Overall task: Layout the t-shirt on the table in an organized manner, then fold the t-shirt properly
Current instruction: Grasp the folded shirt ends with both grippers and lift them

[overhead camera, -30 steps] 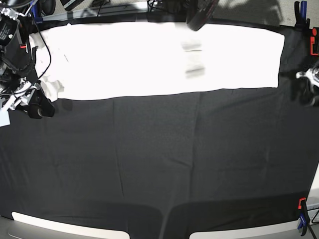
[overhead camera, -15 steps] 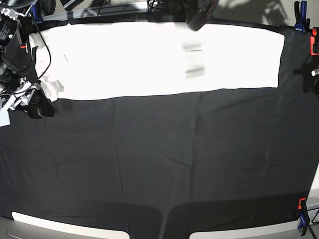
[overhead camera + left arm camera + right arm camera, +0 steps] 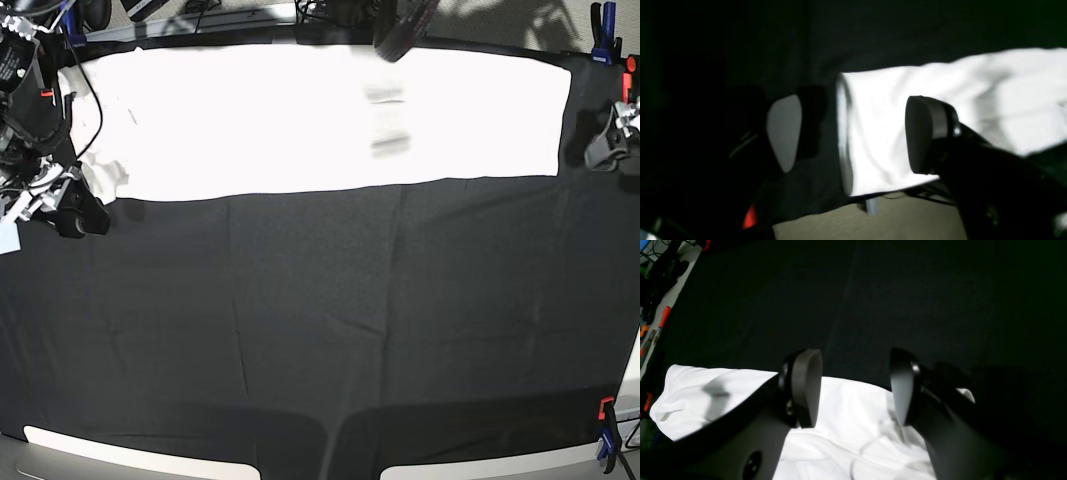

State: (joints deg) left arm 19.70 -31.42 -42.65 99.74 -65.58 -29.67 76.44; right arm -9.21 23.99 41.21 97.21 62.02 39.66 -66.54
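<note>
The t-shirt [image 3: 300, 120] lies flat, plain white side up, as a wide band across the back of the black table [image 3: 320, 320]. My left gripper [image 3: 603, 145] is open just off the shirt's right end. In the left wrist view the gripper [image 3: 853, 133] straddles the shirt's hemmed edge [image 3: 873, 133], one finger over white cloth and one over black. My right gripper [image 3: 85, 213] is open by the bunched lower left corner of the shirt. In the right wrist view this gripper [image 3: 853, 388] hovers above rumpled white cloth [image 3: 706, 396] and holds nothing.
Red and blue clips [image 3: 605, 430] [image 3: 628, 88] hold the table cloth at its right edge. A dark object [image 3: 400, 28] hangs at the top and casts grey shadows on the shirt. Cables and arm hardware crowd the left edge [image 3: 25, 110]. Beige floor [image 3: 873, 223] shows beyond the table edge.
My left gripper swung out toward the right edge of the base view, then came back close to the shirt's right end. The right arm and shirt stayed nearly still.
</note>
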